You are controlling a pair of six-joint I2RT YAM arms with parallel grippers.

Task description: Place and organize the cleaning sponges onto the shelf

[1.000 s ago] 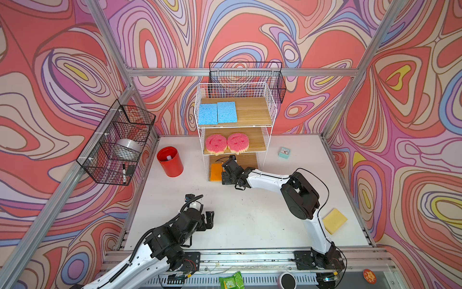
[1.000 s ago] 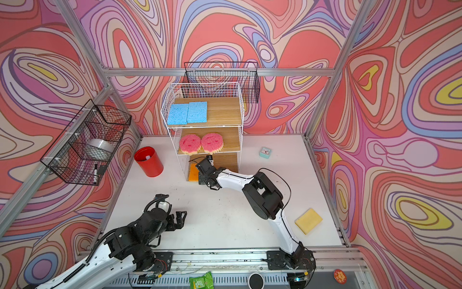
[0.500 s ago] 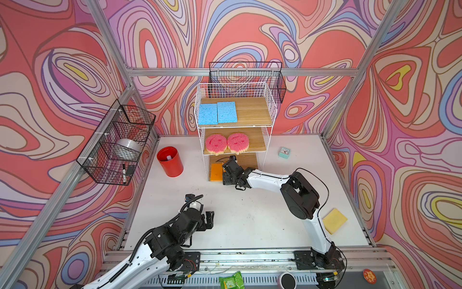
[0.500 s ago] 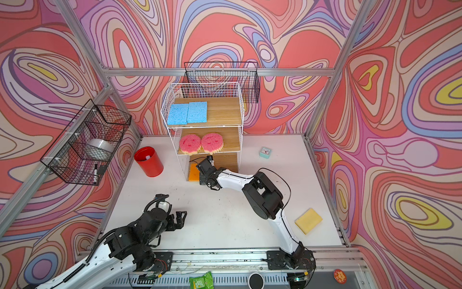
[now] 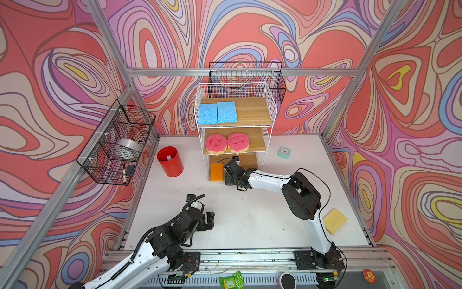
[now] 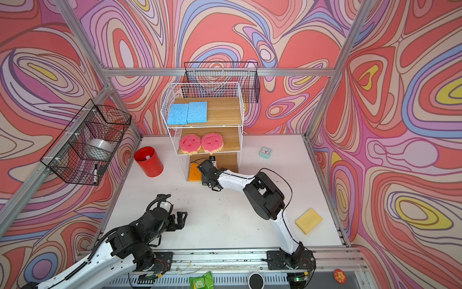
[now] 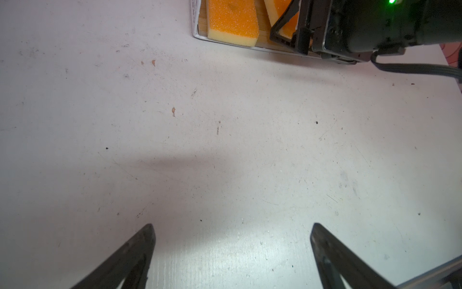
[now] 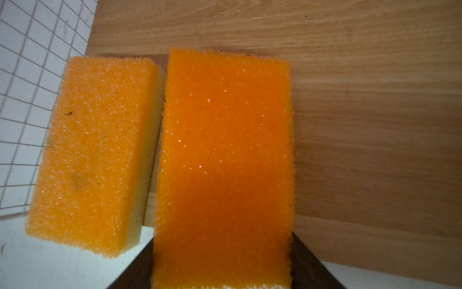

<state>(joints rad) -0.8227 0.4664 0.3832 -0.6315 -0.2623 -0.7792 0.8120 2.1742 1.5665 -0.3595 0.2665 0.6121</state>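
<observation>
Right fingers (image 8: 306, 269): closed on the two long sides of an orange sponge (image 8: 225, 162), orange face up, over the front of the shelf's (image 5: 250, 117) bottom board (image 8: 375, 100). Cannot tell whether set down on the wood or held just off it. Seen at a slant to its neighbour in the left wrist view.

Just beside it, toward the wire side wall: second orange sponge (image 8: 95, 155), flat on the same board, pale yellow layer showing along one edge, only a narrow gap between the two.

Left fingers (image 7: 135, 250): spread wide, nothing between them, low over bare worktop (image 7: 225, 150), well apart from the shelf.

On the top board (image 6: 222, 112), in both top views: blue sponges (image 5: 207, 114), two, flat, side by side and touching, on the left half.

On the middle board (image 5: 253, 140): pink smiley sponges (image 5: 216, 143), two, side by side, faces up, yellow undersides poking over the front edge.

Off the shelf, on the worktop near the right arm's base: yellow sponge (image 5: 335, 221), lying flat, well apart from everything else.
</observation>
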